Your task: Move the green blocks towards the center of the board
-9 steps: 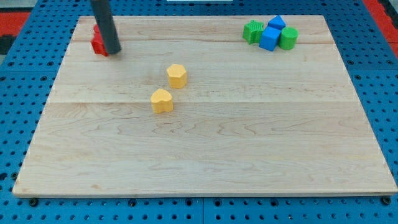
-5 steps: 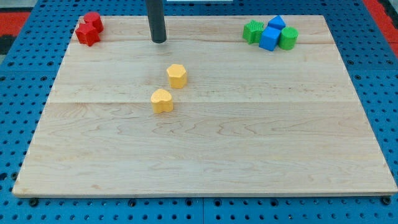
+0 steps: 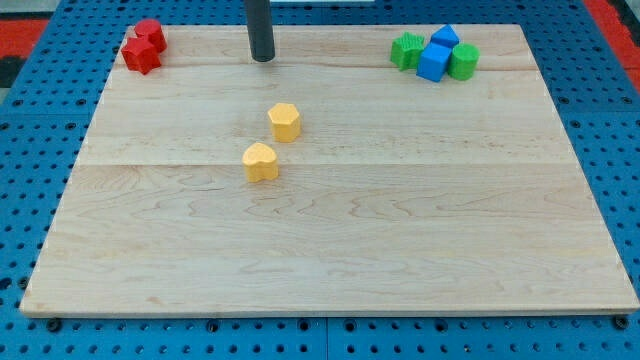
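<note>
Green blocks (image 3: 407, 50) (image 3: 463, 61) sit well off to the view's right of my tip (image 3: 262, 58), which is bare and touching nothing.

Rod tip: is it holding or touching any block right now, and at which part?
Nothing is held. My tip rests on bare board near the view's top, apart from every block; the green blocks lie far to the view's right.
</note>
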Tool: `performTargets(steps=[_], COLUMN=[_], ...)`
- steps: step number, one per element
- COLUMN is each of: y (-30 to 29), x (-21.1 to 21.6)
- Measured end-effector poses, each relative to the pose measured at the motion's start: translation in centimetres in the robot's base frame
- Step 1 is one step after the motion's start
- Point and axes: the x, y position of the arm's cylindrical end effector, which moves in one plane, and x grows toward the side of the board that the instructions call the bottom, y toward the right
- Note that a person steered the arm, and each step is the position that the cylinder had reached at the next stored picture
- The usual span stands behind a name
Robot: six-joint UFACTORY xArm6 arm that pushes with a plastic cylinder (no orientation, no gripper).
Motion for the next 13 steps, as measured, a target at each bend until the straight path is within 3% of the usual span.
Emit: performTargets(steps=[4,5,6,9,12,13], y=[29.4,35.2,34.7,19.6,17.3,10.3], x=[7.8,5.2,1.3,-0.6,-6.2,-6.0])
